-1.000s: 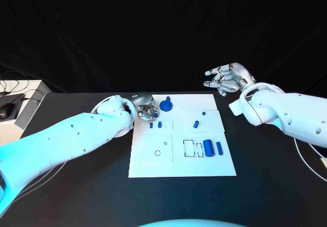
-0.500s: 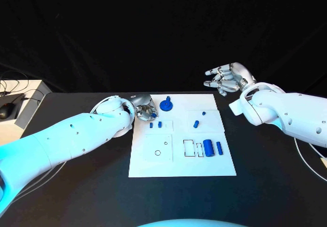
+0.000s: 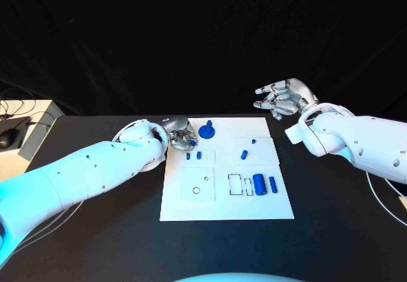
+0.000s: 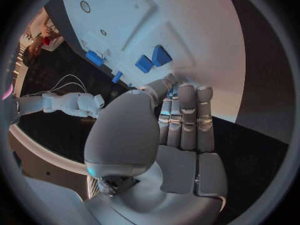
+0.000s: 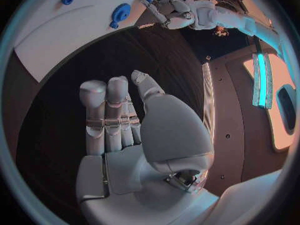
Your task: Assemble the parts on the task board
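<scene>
The white task board (image 3: 227,200) lies mid-table. My left hand (image 3: 180,138) hovers low over its far left corner, fingers curled and side by side with the thumb tip close to their tips. A small blue piece (image 3: 193,143) shows at its fingertips; I cannot tell whether it is pinched. Just nearer me lie two small blue pegs (image 3: 193,155) (image 4: 152,60). A round blue knobbed part (image 3: 207,130) (image 5: 120,11) stands at the far edge. A blue cylinder (image 3: 259,184) and a thin bar (image 3: 272,183) lie at the right. My right hand (image 3: 284,98) (image 5: 125,120) is raised beyond the board's far right corner, holding nothing.
Another small blue piece (image 3: 243,154) stands on the board's right square plate. A white box (image 3: 30,126) with a dark mouse (image 3: 9,138) and cables stands off the table's left edge. Black tabletop surrounds the board.
</scene>
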You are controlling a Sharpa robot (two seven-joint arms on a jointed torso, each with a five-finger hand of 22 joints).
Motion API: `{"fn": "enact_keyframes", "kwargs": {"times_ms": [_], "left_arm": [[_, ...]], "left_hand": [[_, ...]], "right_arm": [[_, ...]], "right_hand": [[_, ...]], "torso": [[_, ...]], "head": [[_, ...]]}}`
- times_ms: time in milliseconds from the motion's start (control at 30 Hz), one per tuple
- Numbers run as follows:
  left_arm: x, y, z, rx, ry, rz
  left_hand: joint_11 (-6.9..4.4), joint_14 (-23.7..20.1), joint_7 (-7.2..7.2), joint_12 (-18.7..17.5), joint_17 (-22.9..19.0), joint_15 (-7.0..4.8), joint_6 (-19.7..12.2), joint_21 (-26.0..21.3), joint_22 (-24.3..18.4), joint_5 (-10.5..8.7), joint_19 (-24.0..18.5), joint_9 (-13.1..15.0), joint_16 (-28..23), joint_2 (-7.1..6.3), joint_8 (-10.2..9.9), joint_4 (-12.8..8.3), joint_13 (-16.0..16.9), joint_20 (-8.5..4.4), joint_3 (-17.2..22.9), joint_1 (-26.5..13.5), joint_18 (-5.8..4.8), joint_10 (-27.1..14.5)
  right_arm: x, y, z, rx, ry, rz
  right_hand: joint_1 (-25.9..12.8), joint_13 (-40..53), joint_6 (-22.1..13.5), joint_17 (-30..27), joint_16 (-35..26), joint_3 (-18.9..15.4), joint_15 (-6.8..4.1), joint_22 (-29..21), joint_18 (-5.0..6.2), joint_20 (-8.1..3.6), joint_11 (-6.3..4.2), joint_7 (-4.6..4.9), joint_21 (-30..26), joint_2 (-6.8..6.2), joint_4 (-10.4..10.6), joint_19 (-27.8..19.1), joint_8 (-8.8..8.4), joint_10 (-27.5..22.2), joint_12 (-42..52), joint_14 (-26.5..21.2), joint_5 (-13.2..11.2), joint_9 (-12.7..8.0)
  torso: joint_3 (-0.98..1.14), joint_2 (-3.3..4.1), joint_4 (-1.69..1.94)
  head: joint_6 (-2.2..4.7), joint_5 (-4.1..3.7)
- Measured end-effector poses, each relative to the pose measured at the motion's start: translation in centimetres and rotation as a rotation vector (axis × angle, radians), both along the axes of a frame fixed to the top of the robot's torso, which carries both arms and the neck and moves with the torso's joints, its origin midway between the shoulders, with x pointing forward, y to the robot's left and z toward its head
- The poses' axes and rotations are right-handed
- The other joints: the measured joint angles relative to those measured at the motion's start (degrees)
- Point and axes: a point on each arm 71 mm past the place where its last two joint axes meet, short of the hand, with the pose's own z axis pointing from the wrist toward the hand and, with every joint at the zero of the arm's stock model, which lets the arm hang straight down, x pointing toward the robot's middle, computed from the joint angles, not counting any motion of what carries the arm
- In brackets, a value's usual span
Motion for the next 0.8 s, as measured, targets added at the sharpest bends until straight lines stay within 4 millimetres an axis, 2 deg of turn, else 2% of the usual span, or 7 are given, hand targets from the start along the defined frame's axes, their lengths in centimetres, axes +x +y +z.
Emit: {"fn": "enact_keyframes", "kwargs": {"times_ms": [800], "left_arm": [[0.14, -0.16, -0.08, 0.009, 0.020, 0.013]], "left_hand": [[0.01, 0.2, -0.01, 0.0, 0.5, -0.21, 0.0, 0.0, 0.1, 0.00, 0.0, 0.0, 0.0, 0.00, 0.0, -0.3, 0.0, 0.01, -0.3, 0.0, -0.04, 0.0]], "right_arm": [[0.03, 0.03, -0.01, 0.000, 0.000, 0.000]], "right_hand": [[0.0, 0.0, 0.0, 0.1, 0.0, 0.0, 0.00, 0.0, 0.00, 0.00, -0.04, -0.12, 0.0, 0.00, 0.0, 0.0, 0.00, 0.0, 0.0, 0.0, 0.0, 0.0]], "torso": [[0.01, 0.00, 0.03]], "head": [[-0.04, -0.07]]}}
